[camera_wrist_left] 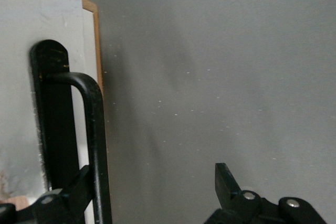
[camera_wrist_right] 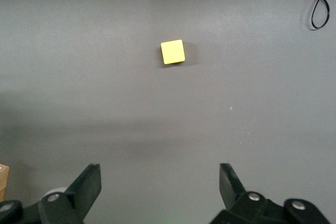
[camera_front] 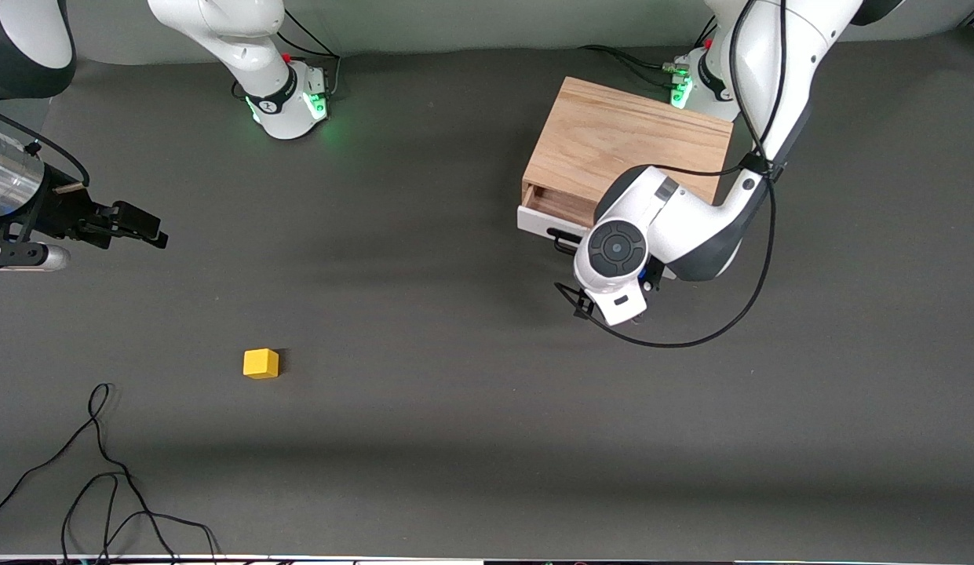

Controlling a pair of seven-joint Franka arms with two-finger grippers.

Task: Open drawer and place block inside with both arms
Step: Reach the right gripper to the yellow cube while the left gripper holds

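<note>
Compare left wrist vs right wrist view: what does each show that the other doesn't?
Left wrist only: the drawer's white front panel and its black bar handle, with one finger of the open left gripper right at the bar, the other out over the mat.

Right wrist only: the yellow block lying alone on the mat, and a loop of black cable. The right gripper is open with nothing in it.

Both: the grey table mat.

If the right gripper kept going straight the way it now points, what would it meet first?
Probably only the bare table: the open right gripper points down at it, and the block lies ahead of that line, though depth is unclear.
</note>
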